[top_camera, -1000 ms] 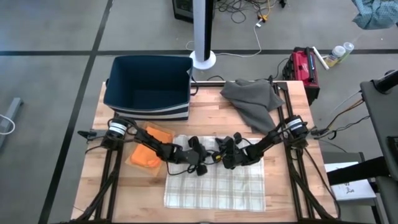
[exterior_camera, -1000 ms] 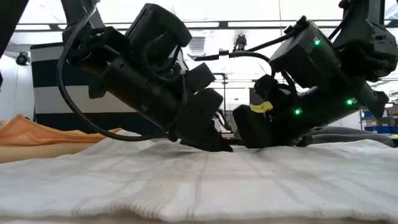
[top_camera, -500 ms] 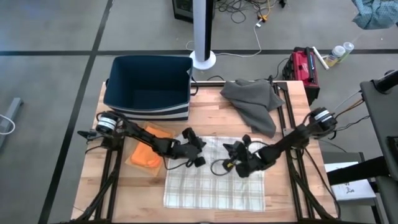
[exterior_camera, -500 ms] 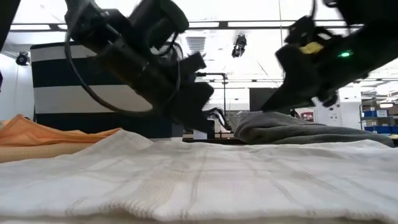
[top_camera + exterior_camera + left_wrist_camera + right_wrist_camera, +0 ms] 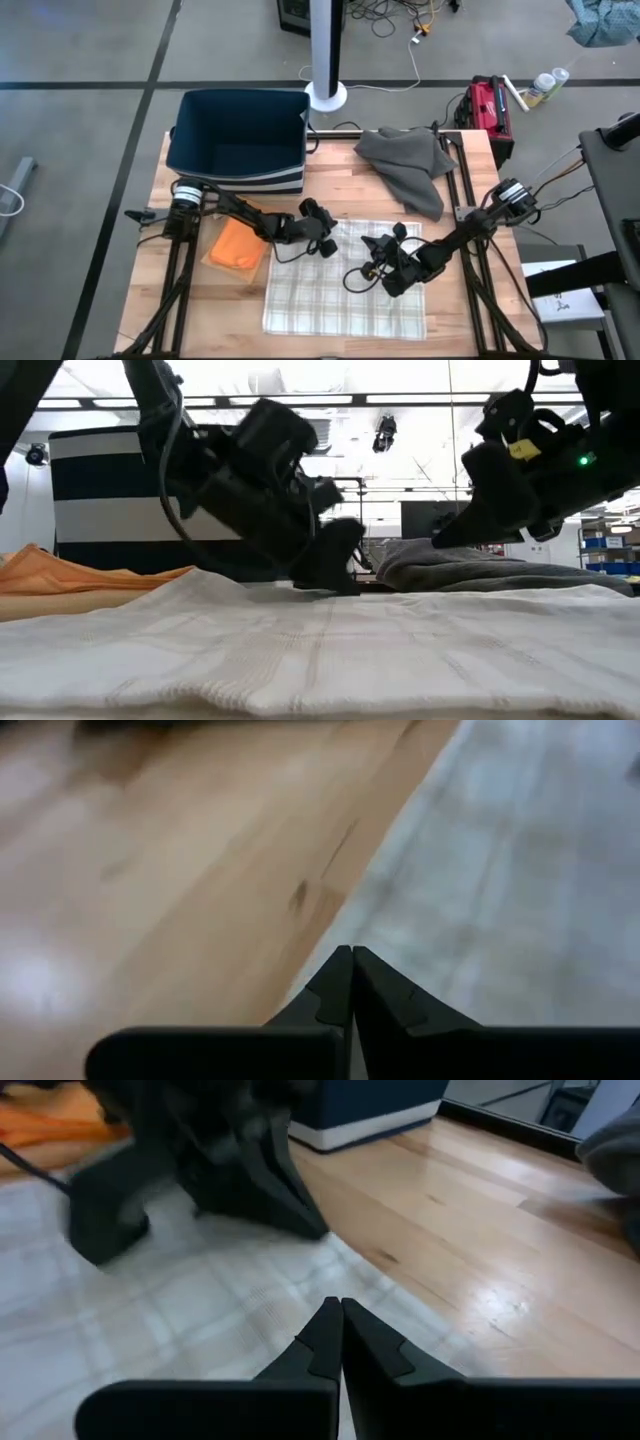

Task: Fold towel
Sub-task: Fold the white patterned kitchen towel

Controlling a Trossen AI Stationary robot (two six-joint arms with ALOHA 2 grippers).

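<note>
1. Now the right gripper (image 5: 372, 258) has pulled back from the middle and hangs over the checked towel (image 5: 345, 285), fingers pressed together, holding nothing.
2. The left gripper (image 5: 325, 232) has returned low to the towel's far edge (also closed, empty).
3. The towel lies flat and unfolded on the table (image 5: 470, 325), so I judge no fold has started.

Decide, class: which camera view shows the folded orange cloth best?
The high view: the folded orange cloth lies mostly visible, left of the white checked towel. The low view shows only its edge; the right wrist view a blurred strip; the left wrist view nothing.
</note>
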